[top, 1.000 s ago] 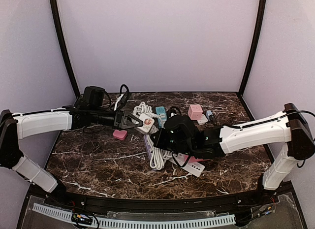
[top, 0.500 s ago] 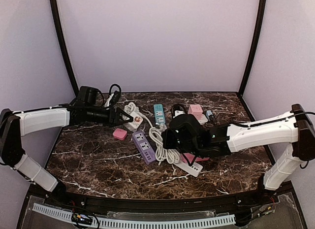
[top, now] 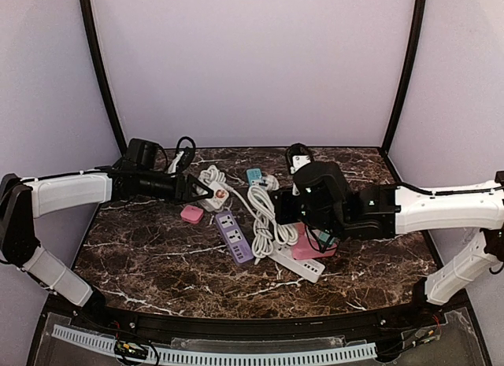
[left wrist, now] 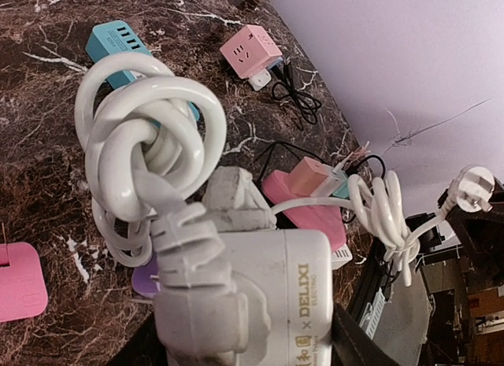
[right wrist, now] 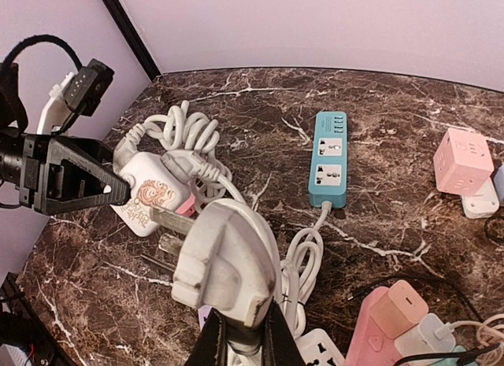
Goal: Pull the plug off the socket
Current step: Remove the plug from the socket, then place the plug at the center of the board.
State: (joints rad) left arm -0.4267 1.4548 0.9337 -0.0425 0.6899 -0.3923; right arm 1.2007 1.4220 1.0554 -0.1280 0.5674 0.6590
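Note:
The white socket (top: 217, 195) (left wrist: 268, 295) (right wrist: 146, 197), a small block with a cartoon face and its own coiled cord (left wrist: 146, 138), sits between the fingers of my left gripper (top: 207, 194) (left wrist: 244, 338), which is shut on it at the back left. The white plug (top: 271, 183) (right wrist: 228, 260) (left wrist: 472, 185) is clear of the socket, its bare metal prongs (right wrist: 177, 223) pointing towards it across a gap. My right gripper (top: 279, 196) (right wrist: 239, 338) is shut on the plug's rear. The plug's white cable bundle (top: 266, 224) hangs down to the table.
A teal power strip (top: 253, 175) (right wrist: 331, 157) lies at the back. A purple strip (top: 235, 236) and a pink pad (top: 191, 214) lie at centre left. A pink strip (top: 309, 246) and a white strip (top: 303, 265) lie under the right arm. A pink cube (right wrist: 465, 160) is further right.
My right gripper has drawn the plug to the right, out of the socket and away from it. The left gripper pulled the socket back left, then held still.

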